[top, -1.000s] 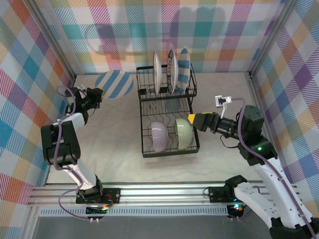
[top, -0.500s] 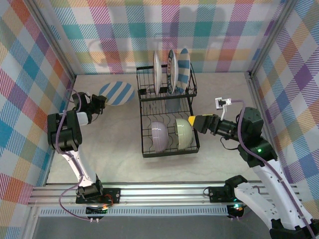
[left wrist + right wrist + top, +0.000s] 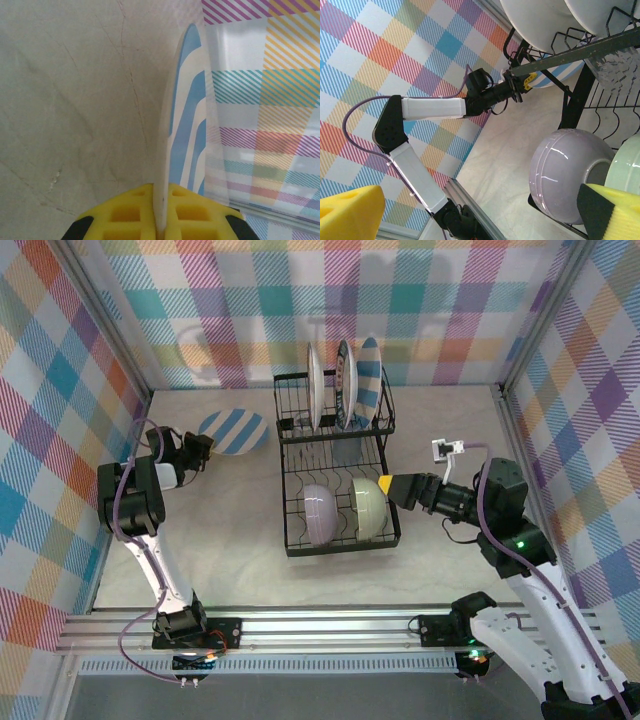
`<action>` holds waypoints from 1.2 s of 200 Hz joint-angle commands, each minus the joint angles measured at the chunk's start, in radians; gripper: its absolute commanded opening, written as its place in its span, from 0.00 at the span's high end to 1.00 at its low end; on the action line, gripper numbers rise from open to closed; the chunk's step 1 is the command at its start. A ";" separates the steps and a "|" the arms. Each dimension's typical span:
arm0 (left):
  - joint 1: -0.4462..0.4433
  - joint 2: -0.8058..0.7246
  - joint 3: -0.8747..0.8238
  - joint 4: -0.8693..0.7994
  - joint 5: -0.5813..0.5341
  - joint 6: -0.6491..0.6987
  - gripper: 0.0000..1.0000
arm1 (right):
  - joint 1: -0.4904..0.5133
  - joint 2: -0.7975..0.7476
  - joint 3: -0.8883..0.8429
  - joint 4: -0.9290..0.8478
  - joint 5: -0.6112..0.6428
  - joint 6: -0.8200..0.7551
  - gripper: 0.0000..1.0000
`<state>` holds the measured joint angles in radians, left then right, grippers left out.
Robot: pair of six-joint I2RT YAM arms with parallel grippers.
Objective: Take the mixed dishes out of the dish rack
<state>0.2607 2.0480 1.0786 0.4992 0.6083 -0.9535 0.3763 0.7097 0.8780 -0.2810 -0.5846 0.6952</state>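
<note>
Overhead: veined tabletop (image 3: 240,530), plaid walls (image 3: 400,310); left claw (image 3: 202,445) clamps striped plate (image 3: 238,430); right claw (image 3: 385,483) apart, maybe touching rack (image 3: 340,552).

the left arm (image 3: 130,505) lowers, elbow bent, the left gripper (image 3: 200,445) pinched tight on a striped plate (image 3: 236,430), while the right arm (image 3: 510,530) reaches left, the right gripper (image 3: 386,483) spread wide.

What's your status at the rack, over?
Left gripper shut on striped plate, left of rack. Right gripper open at green bowl. Three plates, two bowls racked.
</note>
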 commanded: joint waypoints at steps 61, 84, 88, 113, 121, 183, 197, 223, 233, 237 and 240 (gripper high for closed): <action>0.024 0.017 0.064 -0.053 -0.002 0.071 0.96 | 0.004 -0.013 -0.019 0.006 0.012 0.015 0.01; 0.023 0.021 0.069 -0.060 -0.001 0.074 0.92 | 0.003 -0.016 -0.018 0.001 0.017 0.012 0.01; 0.023 0.020 0.070 -0.062 -0.001 0.075 0.92 | 0.004 -0.016 -0.019 -0.001 0.017 0.012 0.01; 0.024 0.017 0.076 -0.081 -0.001 0.086 0.87 | 0.003 -0.021 -0.023 -0.003 0.020 0.013 0.01; 0.023 0.016 0.076 -0.087 -0.002 0.090 0.84 | 0.004 -0.022 -0.025 -0.003 0.022 0.013 0.01; 0.023 0.011 0.079 -0.125 -0.014 0.106 0.60 | 0.004 -0.034 -0.024 -0.023 0.043 0.004 0.01; 0.023 0.006 0.082 -0.145 -0.023 0.117 0.52 | 0.004 -0.036 -0.025 -0.025 0.045 0.004 0.01; 0.023 -0.010 0.087 -0.190 -0.047 0.141 0.38 | 0.003 -0.038 -0.023 -0.030 0.052 0.001 0.01; 0.047 -0.019 0.092 -0.218 -0.062 0.154 0.29 | 0.004 -0.038 -0.024 -0.031 0.054 0.001 0.01; 0.049 -0.022 0.093 -0.230 -0.069 0.160 0.27 | 0.004 -0.038 -0.022 -0.032 0.055 0.001 0.01; 0.050 -0.026 0.093 -0.236 -0.074 0.164 0.25 | 0.003 -0.038 -0.023 -0.032 0.056 0.000 0.01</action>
<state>0.2672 2.0529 1.1446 0.3386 0.5823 -0.8375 0.3763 0.6838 0.8619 -0.3126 -0.5388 0.6987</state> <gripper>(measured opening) 0.674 0.986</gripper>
